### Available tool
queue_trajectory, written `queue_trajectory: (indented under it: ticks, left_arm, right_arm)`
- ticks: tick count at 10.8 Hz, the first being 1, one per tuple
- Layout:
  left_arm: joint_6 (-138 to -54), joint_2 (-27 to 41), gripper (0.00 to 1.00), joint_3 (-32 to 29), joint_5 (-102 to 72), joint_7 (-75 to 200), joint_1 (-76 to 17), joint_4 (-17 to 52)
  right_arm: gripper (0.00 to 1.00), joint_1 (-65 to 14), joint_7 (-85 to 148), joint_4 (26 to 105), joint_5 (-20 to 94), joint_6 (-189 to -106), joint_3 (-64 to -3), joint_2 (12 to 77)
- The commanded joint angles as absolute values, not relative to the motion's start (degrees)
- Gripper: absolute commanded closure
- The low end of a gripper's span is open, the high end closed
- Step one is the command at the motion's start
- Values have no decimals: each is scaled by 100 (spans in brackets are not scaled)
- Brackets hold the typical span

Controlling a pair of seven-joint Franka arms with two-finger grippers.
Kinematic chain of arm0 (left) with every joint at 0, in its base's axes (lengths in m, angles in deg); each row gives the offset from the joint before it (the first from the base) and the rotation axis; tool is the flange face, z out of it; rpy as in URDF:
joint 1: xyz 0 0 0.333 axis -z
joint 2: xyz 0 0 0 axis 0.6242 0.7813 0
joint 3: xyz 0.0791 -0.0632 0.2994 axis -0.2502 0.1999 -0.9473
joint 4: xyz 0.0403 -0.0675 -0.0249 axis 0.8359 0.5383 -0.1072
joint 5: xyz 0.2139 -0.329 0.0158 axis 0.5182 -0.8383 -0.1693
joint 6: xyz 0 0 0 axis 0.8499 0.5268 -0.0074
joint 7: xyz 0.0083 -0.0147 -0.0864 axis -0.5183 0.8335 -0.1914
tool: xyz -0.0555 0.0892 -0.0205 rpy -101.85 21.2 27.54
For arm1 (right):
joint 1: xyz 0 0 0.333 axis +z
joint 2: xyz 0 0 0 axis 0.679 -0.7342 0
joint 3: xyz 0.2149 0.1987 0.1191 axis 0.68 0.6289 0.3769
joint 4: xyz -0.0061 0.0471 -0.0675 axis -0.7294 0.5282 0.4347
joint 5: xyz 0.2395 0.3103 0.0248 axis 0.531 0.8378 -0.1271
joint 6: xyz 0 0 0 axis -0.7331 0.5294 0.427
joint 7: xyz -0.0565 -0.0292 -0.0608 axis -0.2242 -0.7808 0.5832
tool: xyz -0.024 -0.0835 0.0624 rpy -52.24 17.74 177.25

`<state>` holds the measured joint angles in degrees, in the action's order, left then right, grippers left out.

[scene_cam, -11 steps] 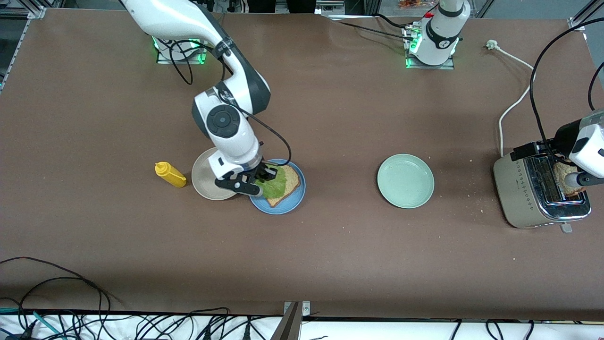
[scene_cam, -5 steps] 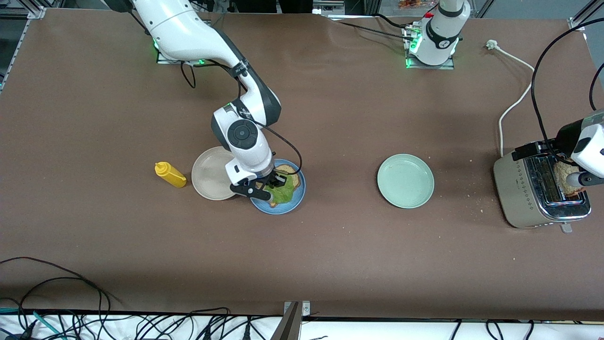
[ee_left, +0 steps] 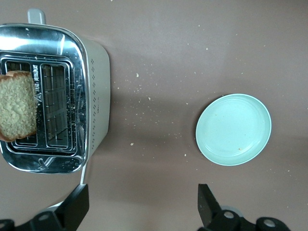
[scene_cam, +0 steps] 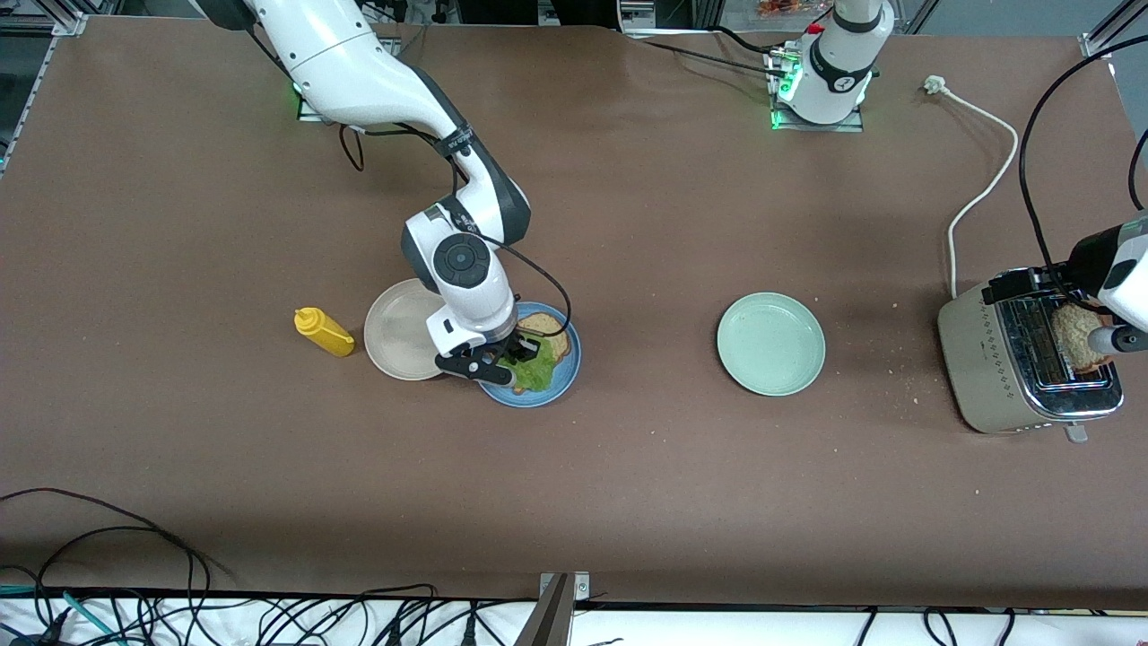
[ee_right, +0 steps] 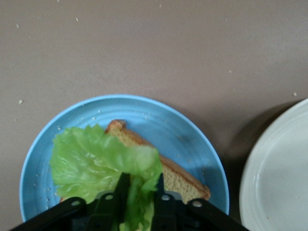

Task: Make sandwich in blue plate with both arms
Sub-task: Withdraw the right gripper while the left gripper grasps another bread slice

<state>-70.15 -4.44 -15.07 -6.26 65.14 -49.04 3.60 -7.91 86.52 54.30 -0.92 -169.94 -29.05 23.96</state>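
While the right tool (scene_cam: pixel 511 356) hangs low over the blue plate (scene_cam: pixel 558 381), its fingers (ee_right: pixel 121 191) stand pinched on the lettuce leaf (ee_right: pixel 96 161), which drapes over a slice of brown bread (scene_cam: pixel 547 327) lying in that plate. A cream plate (scene_cam: pixel 395 336) sits at the blue plate's nine o'clock, close beside it, with a yellow squeeze bottle (scene_cam: pixel 323 331) farther along. At three o'clock, well apart on the surface (scene_cam: pixel 628 467), lies a mint-green plate (scene_cam: pixel 770 344). Over the toaster (scene_cam: pixel 1004 377), the left tool (ee_left: pixel 142 204) hovers, fingers (ee_left: pixel 79 204) spread wide and empty; a toast slice (ee_left: pixel 17 103) stands in one slot
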Motion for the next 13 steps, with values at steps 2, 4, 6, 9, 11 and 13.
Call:
queue_trajectory:
  ticks: [2,4,6,9,11,13]
  left_arm:
    - [-7089,-532,0,-1454,-458,6732,-4987,470]
    - [-7089,-514,0,-1454,-458,6732,-4987,470]
    - [-7089,-471,0,-1454,-458,6723,-4978,470]
    - [-7089,-453,0,-1446,-467,6732,-4978,470]
    - [-7089,-453,0,-1446,-458,6732,-4978,470]
    - [-7089,-453,0,-1446,-458,6732,-4970,470]
  right_arm:
    - [0,-778,7971,5748,-83,-16816,-3018,3127]
    - [0,-910,7558,5838,31,-16281,-3027,3524]
    - [0,-945,7415,5856,58,-15997,-3027,3709]
    - [0,-1006,6716,5908,67,-15822,-3193,3876]
    - [0,-1366,5924,6013,259,-15497,-3203,4200]
    - [0,-1673,5151,6066,269,-15128,-3203,4438]
